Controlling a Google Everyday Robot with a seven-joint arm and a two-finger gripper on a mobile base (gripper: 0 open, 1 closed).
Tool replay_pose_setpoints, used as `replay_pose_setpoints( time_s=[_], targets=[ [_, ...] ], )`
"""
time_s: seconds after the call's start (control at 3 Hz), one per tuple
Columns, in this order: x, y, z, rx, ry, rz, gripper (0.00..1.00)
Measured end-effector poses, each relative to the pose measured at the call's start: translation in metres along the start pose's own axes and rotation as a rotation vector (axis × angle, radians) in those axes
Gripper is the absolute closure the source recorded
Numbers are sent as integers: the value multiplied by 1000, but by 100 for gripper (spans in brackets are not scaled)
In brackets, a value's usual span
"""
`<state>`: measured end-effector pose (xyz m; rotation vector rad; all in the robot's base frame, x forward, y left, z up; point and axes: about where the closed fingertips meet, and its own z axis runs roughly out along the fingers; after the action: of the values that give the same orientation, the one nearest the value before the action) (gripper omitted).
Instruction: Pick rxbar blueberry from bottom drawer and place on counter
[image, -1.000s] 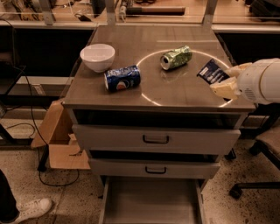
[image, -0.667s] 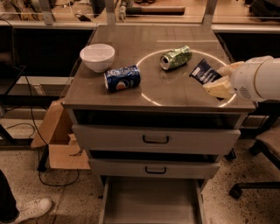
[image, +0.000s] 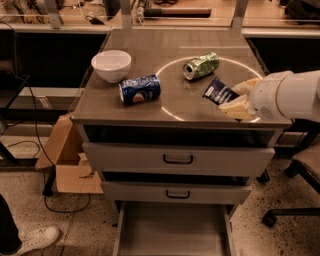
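Note:
The rxbar blueberry (image: 218, 92), a dark navy bar with white lettering, is held tilted just above the counter (image: 150, 47), inside the right part of the white circle. My gripper (image: 231, 98) comes in from the right on a white arm, and its pale fingers (image: 239, 106) are shut on the bar's right end. The bottom drawer (image: 172, 231) is pulled open below, and its grey inside shows nothing in it.
A white bowl (image: 111, 65) stands at the counter's left. A blue Pepsi can (image: 140, 89) and a green can (image: 201, 65) lie on their sides. The two upper drawers are closed. A cardboard box (image: 67, 162) sits at the left, and a chair base (image: 292, 210) at the right.
My gripper has moved left over the counter with the bar in it, further inside the white circle. Nothing else has moved.

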<state>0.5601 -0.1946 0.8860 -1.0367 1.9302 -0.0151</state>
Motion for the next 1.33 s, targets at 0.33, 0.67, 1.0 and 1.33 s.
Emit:
replay_pose_setpoints(
  time_s=[0.33,0.67,1.0,1.33],
  targets=[
    [1,-2,0,-17,10,1,100],
    [0,-5,15,-76,25,-14,100],
    [-5,-7,34,-129,31,-21,100],
    [-7,-7,54,-170,36,-26,100]
  ],
)
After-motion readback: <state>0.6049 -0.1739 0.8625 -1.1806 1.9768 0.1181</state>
